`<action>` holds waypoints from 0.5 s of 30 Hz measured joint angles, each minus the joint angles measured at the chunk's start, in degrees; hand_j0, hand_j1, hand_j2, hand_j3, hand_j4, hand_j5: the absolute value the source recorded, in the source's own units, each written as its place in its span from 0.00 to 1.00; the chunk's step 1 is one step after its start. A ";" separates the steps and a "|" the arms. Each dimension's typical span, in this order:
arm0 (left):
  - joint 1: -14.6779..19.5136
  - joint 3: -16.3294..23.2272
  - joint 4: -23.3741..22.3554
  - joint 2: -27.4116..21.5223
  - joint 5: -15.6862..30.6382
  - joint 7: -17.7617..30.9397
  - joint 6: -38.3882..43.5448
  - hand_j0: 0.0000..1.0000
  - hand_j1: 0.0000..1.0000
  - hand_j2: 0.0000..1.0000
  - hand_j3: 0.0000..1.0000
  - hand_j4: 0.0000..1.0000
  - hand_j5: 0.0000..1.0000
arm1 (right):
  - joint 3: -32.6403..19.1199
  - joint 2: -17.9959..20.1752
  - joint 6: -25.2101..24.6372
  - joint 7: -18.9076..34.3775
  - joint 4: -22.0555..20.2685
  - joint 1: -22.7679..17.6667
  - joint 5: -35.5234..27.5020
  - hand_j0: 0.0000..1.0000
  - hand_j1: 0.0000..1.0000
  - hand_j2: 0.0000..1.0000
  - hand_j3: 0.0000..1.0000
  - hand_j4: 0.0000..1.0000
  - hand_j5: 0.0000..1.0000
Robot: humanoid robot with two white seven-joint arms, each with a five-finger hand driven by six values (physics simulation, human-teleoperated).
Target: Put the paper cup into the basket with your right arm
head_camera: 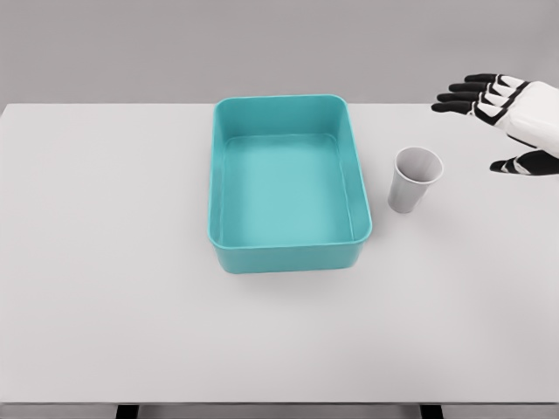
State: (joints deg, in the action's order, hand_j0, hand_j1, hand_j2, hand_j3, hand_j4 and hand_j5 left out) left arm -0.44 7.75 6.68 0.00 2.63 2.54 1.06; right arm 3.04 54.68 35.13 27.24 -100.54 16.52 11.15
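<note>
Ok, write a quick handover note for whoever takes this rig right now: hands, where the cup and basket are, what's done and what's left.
Right hand: open, fingers spread, holding nothing, at the right edge of the view, clear of the cup.
Left hand: not in view.
Paper cup: upright on the white table, just right of the basket, not touching it.
Teal basket: mid-table, nothing in it.
Done: nothing yet; the cup is not grasped.
Left: reach in to the cup, grasp it, lift it over the basket's right wall, release it inside.

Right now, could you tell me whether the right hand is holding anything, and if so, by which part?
Nothing is held. The right hand is open, apart from the paper cup, which stands upright on the table beside the basket.
</note>
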 measured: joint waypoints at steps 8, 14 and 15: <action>0.00 0.02 0.00 0.00 0.00 0.00 0.00 1.00 1.00 1.00 1.00 1.00 1.00 | -0.11 -1.50 -0.64 0.17 1.91 -0.53 2.01 1.00 1.00 1.00 1.00 1.00 1.00; 0.00 0.01 0.00 0.00 0.00 0.00 0.00 1.00 1.00 1.00 1.00 1.00 1.00 | -0.25 -10.72 -11.81 6.38 8.10 -0.09 -15.01 1.00 1.00 1.00 1.00 1.00 1.00; 0.00 0.00 0.00 0.00 0.00 0.00 0.00 1.00 1.00 1.00 1.00 1.00 1.00 | -0.27 -11.71 -12.77 6.78 9.73 -0.26 -17.42 1.00 1.00 1.00 1.00 1.00 1.00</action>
State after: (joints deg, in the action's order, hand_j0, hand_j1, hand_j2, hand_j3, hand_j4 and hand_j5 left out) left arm -0.44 7.75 6.68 0.00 2.63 2.54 1.06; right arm 2.77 42.97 22.36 34.02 -90.81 16.26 -6.27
